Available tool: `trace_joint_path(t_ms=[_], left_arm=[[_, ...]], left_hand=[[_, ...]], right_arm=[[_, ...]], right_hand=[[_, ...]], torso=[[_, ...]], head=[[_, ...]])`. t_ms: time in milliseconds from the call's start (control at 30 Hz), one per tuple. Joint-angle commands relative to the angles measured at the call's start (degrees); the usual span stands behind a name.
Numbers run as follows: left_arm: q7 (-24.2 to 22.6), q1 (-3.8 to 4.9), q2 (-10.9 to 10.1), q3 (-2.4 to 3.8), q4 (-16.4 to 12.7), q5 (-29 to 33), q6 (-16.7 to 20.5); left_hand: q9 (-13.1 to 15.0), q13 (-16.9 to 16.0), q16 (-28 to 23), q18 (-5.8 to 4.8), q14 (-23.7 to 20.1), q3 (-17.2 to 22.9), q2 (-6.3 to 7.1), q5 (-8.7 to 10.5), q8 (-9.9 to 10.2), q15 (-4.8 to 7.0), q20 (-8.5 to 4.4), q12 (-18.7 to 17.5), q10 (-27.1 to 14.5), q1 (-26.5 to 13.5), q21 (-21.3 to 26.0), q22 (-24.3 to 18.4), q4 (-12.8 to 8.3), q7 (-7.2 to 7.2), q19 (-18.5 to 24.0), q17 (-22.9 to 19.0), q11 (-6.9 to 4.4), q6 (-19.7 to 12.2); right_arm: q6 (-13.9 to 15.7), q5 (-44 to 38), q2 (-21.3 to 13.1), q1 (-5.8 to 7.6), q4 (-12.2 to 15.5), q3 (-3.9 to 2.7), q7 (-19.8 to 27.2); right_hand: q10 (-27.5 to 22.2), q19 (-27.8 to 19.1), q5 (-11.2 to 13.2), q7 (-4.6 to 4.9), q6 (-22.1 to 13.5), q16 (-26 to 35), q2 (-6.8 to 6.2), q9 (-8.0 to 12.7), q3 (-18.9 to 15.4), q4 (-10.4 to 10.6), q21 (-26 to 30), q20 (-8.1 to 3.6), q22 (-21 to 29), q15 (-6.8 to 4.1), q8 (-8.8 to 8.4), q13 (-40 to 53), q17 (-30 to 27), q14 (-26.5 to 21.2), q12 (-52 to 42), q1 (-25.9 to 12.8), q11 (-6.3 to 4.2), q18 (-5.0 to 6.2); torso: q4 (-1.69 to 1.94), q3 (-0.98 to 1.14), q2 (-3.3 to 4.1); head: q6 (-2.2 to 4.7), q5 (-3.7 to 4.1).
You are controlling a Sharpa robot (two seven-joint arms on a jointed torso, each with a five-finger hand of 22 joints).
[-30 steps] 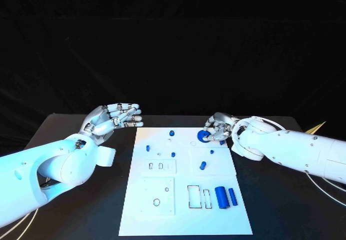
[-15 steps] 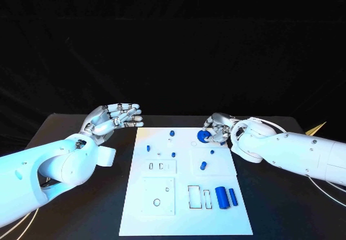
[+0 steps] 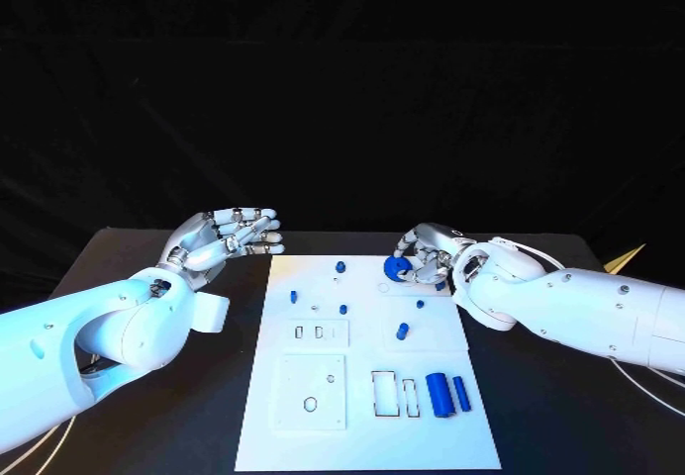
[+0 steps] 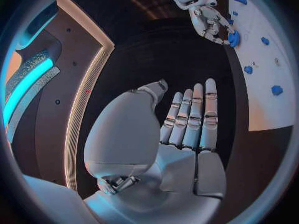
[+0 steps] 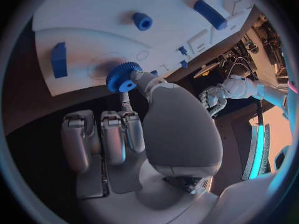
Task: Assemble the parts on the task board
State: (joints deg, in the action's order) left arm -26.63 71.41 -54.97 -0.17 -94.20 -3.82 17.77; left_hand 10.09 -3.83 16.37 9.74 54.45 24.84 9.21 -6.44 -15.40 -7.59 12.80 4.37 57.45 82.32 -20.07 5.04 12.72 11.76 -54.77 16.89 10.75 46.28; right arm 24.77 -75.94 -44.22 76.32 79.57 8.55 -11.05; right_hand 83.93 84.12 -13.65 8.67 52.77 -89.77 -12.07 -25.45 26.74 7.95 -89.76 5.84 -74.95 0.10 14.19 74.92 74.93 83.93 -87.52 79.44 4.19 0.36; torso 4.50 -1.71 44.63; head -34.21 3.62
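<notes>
Most parts (image 3: pixel 441 393) lie loose on the board (image 3: pixel 365 433), we judge; right hand (image 3: pixel 423 259) pinches a gear (image 3: pixel 398 266), left hand (image 3: pixel 225 236) hovers empty, fingers apart.

Had two smooth, glossy white arms, the left arm (image 3: pixel 100 332) bulky and rounded, with a boxy white block at its wrist and a small dark hole in the shell; wore on the right arm (image 3: pixel 585 307) a thin white cable looped over the wrist and more pale cables trailing beneath; ended in the left hand (image 3: pixel 229 235) and right hand (image 3: pixel 424 255), both silver metal, built of short banded segments with pale fingertips (image 4: pixel 211 82); showed a broad, domed grey thumb base and small exposed screws near the palm.
</notes>
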Motion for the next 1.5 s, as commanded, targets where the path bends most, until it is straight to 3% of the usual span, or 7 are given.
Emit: trace_joint_path(t_ms=[33, 233, 400, 633, 1000, 1133, 1500], left_arm=[[-0.3, 0.05, 0.1, 0.04, -0.1, 0.2, -1.0], [-0.3, 0.05, 0.1, 0.04, -0.1, 0.2, -1.1], [-0.3, 0.05, 0.3, 0.04, -0.1, 0.2, -1.1], [-0.3, 0.06, 0.5, 0.04, -0.1, 0.2, -1.1], [-0.2, 0.07, 0.6, 0.04, -0.2, 0.2, -1.2], [-0.2, 0.07, 0.5, 0.04, -0.2, 0.2, -1.3], [0.0, 0.08, 0.3, 0.04, -0.3, 0.2, -1.4]], left_hand=[[0.0, 0.0, -0.1, 0.72, 0.0, 0.3, -0.25, 0.27, 0.2, -0.37, 0.41, -0.4, 0.1, -0.5, 0.2, -0.1, 0.0, 2.61, -0.1, 0.1, 0.25, -0.5], [0.0, 0.0, -0.1, 0.72, 0.0, 0.3, -0.25, 0.27, 0.2, -0.37, 0.41, -0.4, 0.1, -0.5, 0.2, -0.1, 0.0, 2.61, -0.1, 0.1, 0.25, -0.5], [0.0, 0.0, -0.1, 0.72, 0.0, 0.3, -0.25, 0.27, 0.2, -0.37, 0.41, -0.4, 0.1, -0.5, 0.2, -0.1, 0.0, 2.61, -0.1, 0.1, 0.25, -0.5], [0.0, 0.0, -0.1, 0.72, 0.0, 0.3, -0.25, 0.27, 0.2, -0.37, 0.41, -0.4, 0.1, -0.5, 0.2, -0.1, 0.0, 2.61, -0.1, 0.1, 0.25, -0.5], [0.0, 0.0, -0.3, 0.73, 0.1, 0.4, -0.30, 0.30, 0.2, -0.37, 0.43, -0.4, 0.1, -0.6, 0.3, -0.1, 0.0, 2.58, -0.1, 0.2, 0.23, -0.5], [0.0, 0.0, -0.3, 0.73, 0.1, 0.4, -0.30, 0.30, 0.2, -0.37, 0.43, -0.4, 0.1, -0.6, 0.3, -0.1, 0.0, 2.58, -0.1, 0.2, 0.23, -0.5], [0.0, 0.0, -0.3, 0.73, 0.1, 0.4, -0.30, 0.30, 0.2, -0.37, 0.43, -0.4, 0.1, -0.6, 0.3, -0.1, 0.0, 2.58, -0.1, 0.2, 0.23, -0.5]], right_arm=[[3.3, -3.2, -0.1, 0.38, 1.8, -0.10, -0.2], [3.6, -7.5, 1.7, 0.61, 4.6, -0.11, -2.3], [4.4, -11.0, 4.7, 0.34, 5.2, 0.02, -4.8], [5.2, -14.0, 8.3, -0.04, 3.5, 0.25, -6.0], [5.0, -14.8, 12.0, -1.76, 0.0, 0.43, -7.1], [4.6, -14.8, 12.8, -2.17, -0.9, 0.44, -7.2], [4.0, -15.3, 13.6, -2.66, -2.6, 0.44, -7.2]], right_hand=[[4.0, 5.9, -0.2, -0.24, 0.6, -0.2, 0.05, -0.2, 0.4, 0.0, -0.2, -0.20, -15.1, -0.49, 0.16, 12.6, 15.1, 6.1, -0.4, -0.8, -0.52, -0.36], [4.1, 5.9, -0.2, -0.29, 0.6, -0.2, -0.12, -0.2, 0.5, 0.1, -0.2, -0.25, -15.1, -0.53, 0.11, 12.7, 15.1, 6.1, -0.5, -1.5, -0.55, -0.36], [4.0, 5.9, -0.1, -0.31, 0.6, -0.2, -0.06, -0.2, 0.6, 0.1, -0.2, -0.27, -15.1, -0.55, 0.06, 12.6, 15.1, 6.1, -0.4, -1.7, -0.58, -0.36], [4.1, 5.9, -0.1, -0.34, 0.7, -0.2, 0.06, -0.2, 0.8, 0.2, -0.2, -0.29, -15.1, -0.57, 0.05, 12.7, 15.1, 6.1, -0.5, -1.9, -0.61, -0.36], [4.1, 5.9, -0.1, -0.32, 0.6, -0.2, 0.09, -0.1, 0.9, 0.2, -0.2, -0.31, -15.1, -0.59, -0.06, 12.6, 15.1, 6.1, -0.4, -2.2, -0.61, -0.36], [4.1, 5.9, -0.1, -0.32, 0.6, -0.2, 0.09, -0.1, 0.9, 0.2, -0.2, -0.31, -15.1, -0.59, -0.06, 12.6, 15.1, 6.1, -0.4, -2.2, -0.61, -0.36], [4.1, 5.9, 0.0, -0.31, 0.5, -0.2, 0.01, -0.1, 1.0, 0.3, -0.2, -0.32, -15.1, -0.59, -0.16, 12.6, 15.1, 6.1, -0.4, -2.4, -0.59, -0.36]], torso=[[-0.04, 0.03, -0.03], [-0.01, 0.01, 0.05], [0.25, 0.00, 0.05], [0.29, -0.09, 0.12], [0.18, 0.02, 0.20], [0.27, 0.03, 0.21], [-0.03, 0.10, 0.17]], head=[[0.26, -0.02], [0.48, -0.04], [0.44, 0.09], [0.45, 0.15], [0.03, -0.21], [-0.08, -0.24], [-0.30, -0.52]])
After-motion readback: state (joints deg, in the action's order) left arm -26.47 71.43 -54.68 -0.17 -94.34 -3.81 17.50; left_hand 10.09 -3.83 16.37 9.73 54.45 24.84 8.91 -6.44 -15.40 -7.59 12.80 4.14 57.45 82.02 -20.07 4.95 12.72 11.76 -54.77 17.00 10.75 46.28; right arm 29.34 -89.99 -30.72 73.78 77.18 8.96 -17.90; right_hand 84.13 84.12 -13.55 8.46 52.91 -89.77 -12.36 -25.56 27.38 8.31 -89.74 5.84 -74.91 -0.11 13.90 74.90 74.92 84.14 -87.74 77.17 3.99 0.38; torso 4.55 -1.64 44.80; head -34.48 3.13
